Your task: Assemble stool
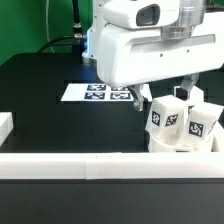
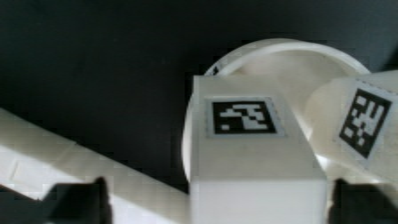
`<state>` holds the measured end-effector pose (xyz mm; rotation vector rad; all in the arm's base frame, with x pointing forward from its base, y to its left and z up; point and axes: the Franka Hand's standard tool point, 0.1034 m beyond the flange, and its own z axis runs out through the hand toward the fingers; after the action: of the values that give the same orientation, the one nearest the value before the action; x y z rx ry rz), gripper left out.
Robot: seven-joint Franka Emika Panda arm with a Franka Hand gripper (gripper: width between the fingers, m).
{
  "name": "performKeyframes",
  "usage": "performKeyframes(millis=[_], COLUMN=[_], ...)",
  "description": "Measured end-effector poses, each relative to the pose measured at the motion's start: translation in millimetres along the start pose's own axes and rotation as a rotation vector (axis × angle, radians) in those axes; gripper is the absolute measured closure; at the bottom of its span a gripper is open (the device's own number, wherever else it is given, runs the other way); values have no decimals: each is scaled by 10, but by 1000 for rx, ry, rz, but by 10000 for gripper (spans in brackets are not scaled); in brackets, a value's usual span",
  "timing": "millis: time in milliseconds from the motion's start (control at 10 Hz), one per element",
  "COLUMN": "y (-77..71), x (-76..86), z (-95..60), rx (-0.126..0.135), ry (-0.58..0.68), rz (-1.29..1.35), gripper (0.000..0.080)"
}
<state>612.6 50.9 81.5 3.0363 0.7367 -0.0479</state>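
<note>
The round white seat (image 1: 186, 147) lies at the exterior view's right, by the front rail. Two white legs with tags stand upright on it: one (image 1: 163, 119) nearer the middle, one (image 1: 198, 123) to its right. My gripper (image 1: 164, 100) is open and straddles the top of the first leg, one finger on each side. In the wrist view this leg (image 2: 246, 130) sits between the dark fingers (image 2: 79, 202), with a gap on one side. The second leg (image 2: 365, 118) and the seat's curved rim (image 2: 285, 58) lie beyond. A third leg is partly visible behind them in the exterior view.
The marker board (image 1: 98, 93) lies flat on the black table behind the gripper. A long white rail (image 1: 70, 165) runs along the front and also shows in the wrist view (image 2: 54, 150). A white block (image 1: 5, 126) sits at the exterior view's left edge.
</note>
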Motion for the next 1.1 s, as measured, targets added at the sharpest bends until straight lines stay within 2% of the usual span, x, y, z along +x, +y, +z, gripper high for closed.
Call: performKeyframes(millis=[100, 200, 300, 700, 1000, 1100], y=[-1, -3, -2, 10, 8, -5], x=[-6, -8, -5, -4, -3, 0], z=[15, 25, 25, 23, 23, 25], rx=[0, 0, -1, -2, -2, -2], ry=[-3, -4, -2, 0, 1, 2], rz=[1, 6, 14, 69, 379, 557], gripper=[385, 385, 465, 465, 465, 465])
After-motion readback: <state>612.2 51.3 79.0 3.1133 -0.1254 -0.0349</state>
